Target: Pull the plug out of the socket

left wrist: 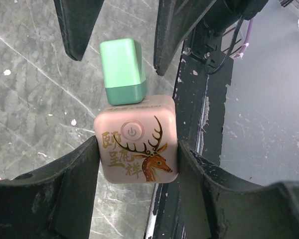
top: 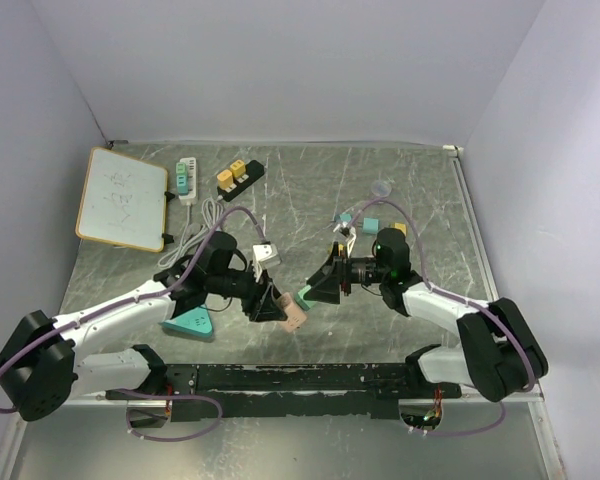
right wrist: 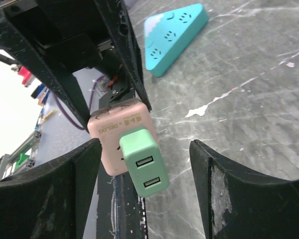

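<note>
STEP: grab plug | I've got the left gripper (left wrist: 137,149) pinching the pink deer-print socket (left wrist: 135,164), held between both arms | green plug (right wrist: 143,162) seated in it | right gripper (right wrist: 144,149) spread astride the plug, not touching | I'll centre, clamp its flat sides, pull straight out, no twisting

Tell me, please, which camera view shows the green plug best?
The right wrist view: the plug fills the centre, its two USB ports facing the camera, seated in the pink socket. The left wrist view shows only a plain side of it; the top view shows just a small green speck.
</note>
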